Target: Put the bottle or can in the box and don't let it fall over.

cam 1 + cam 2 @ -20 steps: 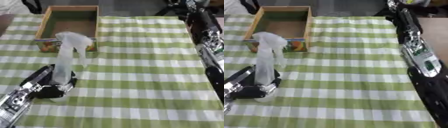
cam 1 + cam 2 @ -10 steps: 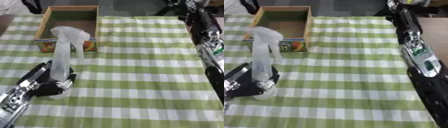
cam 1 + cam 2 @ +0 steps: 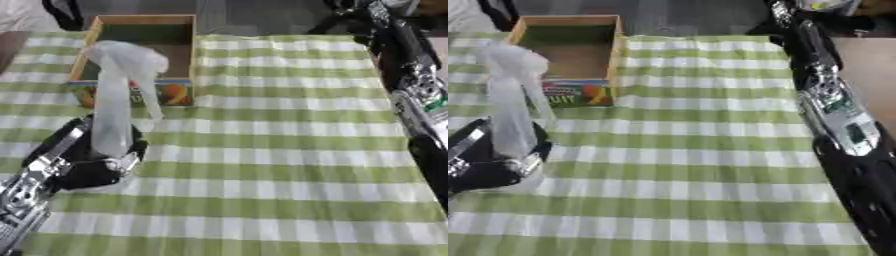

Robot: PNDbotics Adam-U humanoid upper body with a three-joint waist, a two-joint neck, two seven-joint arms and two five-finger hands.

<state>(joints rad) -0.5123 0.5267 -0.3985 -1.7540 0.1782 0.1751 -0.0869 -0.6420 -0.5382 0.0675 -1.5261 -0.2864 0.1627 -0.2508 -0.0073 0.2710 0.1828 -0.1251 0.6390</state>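
**Spray bottle in hand, box not yet reached**

My left hand (image 3: 83, 162) sits at the lower left of the frame with its fingers curled round the base of a pale, translucent spray bottle (image 3: 114, 105). The bottle stands close to upright, its trigger head at the top and leaning a little toward the upper left. Its bottom is lifted clear of the green checked tablecloth (image 3: 289, 150).

The wooden box (image 3: 144, 47) lies in the upper left of the frame, open side up, with a printed picture on its near wall. From this angle the bottle's head overlaps the box's near edge, but the base is plainly short of it, nearer the bottom of the frame.

My right arm (image 3: 833, 115) runs along the right edge of both views. Its hand shows in both, wide open.

I judge the carry is the step in hand: grasp made, placing not yet done. Next I would need to bring the base up over the near wall, move away and a little to the right, and lower it inside. The bottle is tall and held low, so I expect it to tip easily; I would keep it vertical and open my fingers only once it stands on the box floor.
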